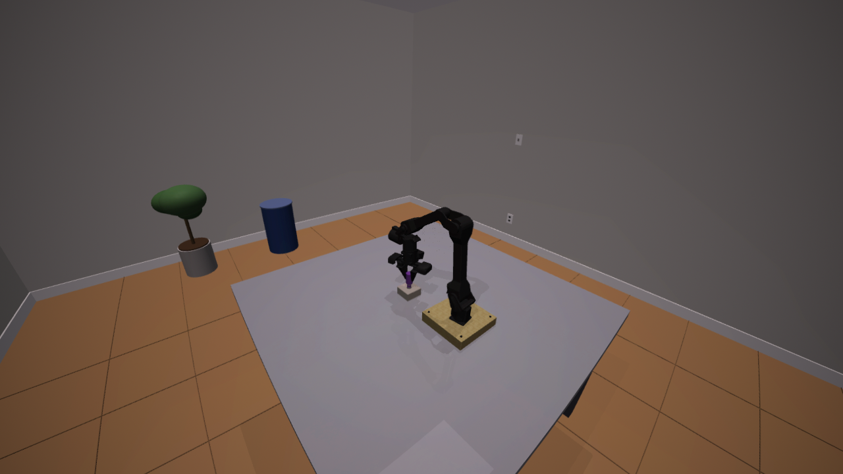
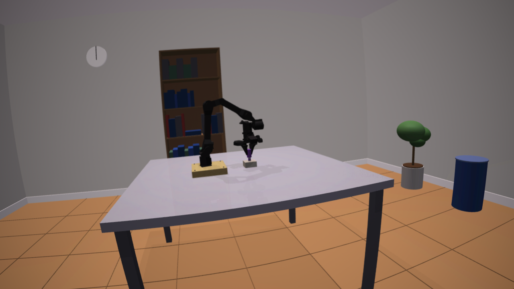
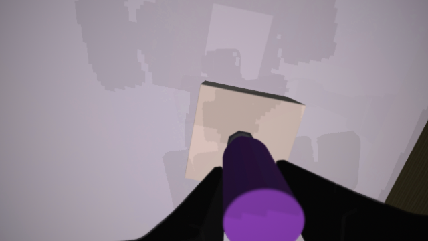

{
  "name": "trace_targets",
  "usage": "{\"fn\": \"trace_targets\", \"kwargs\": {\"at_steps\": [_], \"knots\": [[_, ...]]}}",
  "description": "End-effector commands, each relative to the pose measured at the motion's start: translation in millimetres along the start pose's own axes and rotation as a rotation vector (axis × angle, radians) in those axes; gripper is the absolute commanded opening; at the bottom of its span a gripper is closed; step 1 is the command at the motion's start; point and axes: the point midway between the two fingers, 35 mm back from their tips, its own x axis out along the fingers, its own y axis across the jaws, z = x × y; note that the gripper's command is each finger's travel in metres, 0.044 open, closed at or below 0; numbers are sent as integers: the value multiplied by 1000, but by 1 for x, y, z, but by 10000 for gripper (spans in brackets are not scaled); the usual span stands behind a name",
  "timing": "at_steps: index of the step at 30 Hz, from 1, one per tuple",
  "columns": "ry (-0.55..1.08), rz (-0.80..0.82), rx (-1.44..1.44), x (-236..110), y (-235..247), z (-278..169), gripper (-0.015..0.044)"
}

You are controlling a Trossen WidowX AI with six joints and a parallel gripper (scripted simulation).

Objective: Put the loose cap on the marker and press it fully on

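My gripper (image 1: 408,272) (image 2: 248,150) (image 3: 249,171) is shut on the purple cap (image 1: 408,276) (image 2: 249,153) (image 3: 254,177) and points straight down over the beige holder block (image 1: 411,294) (image 2: 249,163) (image 3: 277,120). The cap sits over the marker, low on it. In the wrist view only a short dark ring of the marker (image 3: 239,135) shows below the cap's lower end, just above the block's top face. In the top and exterior views a small dark bit of the marker (image 2: 249,158) shows between cap and block.
The arm's wooden base plate (image 1: 460,324) (image 2: 209,168) stands close beside the block; its edge shows in the wrist view (image 3: 411,174). All stands on a grey table (image 1: 353,353) (image 2: 287,183). A plant, a blue barrel and a bookshelf stand off the table.
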Motion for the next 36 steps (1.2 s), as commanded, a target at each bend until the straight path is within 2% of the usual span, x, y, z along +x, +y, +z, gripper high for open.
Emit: {"fn": "trace_targets", "kwargs": {"at_steps": [1,13,17,23,28,30,36], "knots": [[0,0,0,0,0,0,131],[0,0,0,0,0,0,440],[0,0,0,-8,1,0,440],[0,0,0,-73,0,0,440],[0,0,0,-75,0,0,440],[0,0,-62,-75,0,0,387],[1,2,-621,-70,-1,1,230]]}}
